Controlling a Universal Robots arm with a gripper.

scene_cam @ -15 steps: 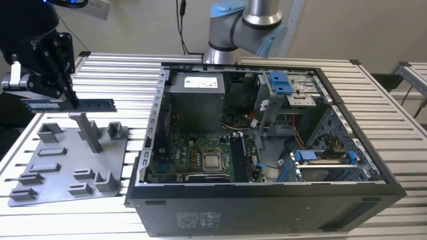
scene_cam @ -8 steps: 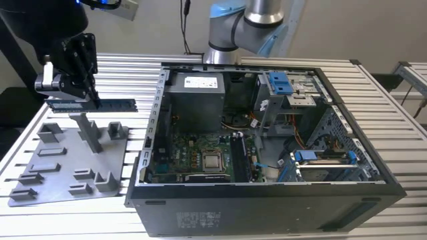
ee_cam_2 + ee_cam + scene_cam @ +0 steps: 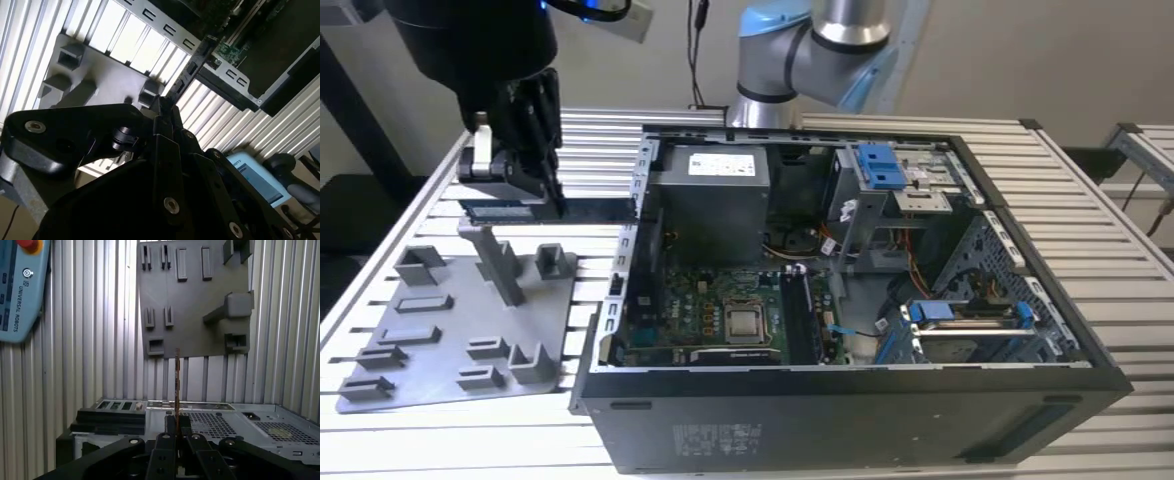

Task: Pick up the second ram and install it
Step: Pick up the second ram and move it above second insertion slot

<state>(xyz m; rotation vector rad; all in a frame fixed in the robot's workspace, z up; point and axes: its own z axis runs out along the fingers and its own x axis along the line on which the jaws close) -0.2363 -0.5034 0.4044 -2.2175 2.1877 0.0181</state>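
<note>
You see the second ram [image 3: 177, 375] as just a thin line in the first wrist view, because it is turned edge-on. Its chips and label are hidden. The pincer [image 3: 177, 424] pinches the stick tight between its two fingers, one on each flat side.

In the exterior view the pincer [image 3: 518, 190] hangs in the air. The second ram [image 3: 507, 211] is a dark flat bar right under its tips, lying level. A big black part covers the top of the pincer there. In the second wrist view the pincer's own dark body blocks much of the scene.

Just below the pincer lies the grey plate [image 3: 454, 330] with its posts, on the ribbed table [image 3: 1107, 300]. You cannot tell if the stick touches the tall post.

The open computer box [image 3: 854, 420] sits beside the pincer, toward the exterior view's right. Inside it are a green board [image 3: 707, 300], a silver chip [image 3: 746, 322] and a grey metal box [image 3: 720, 200]. The slots [image 3: 798, 315] next to the chip are dark and hard to make out.

A blue hand controller [image 3: 20, 290] is cut off at the picture's edge.
</note>
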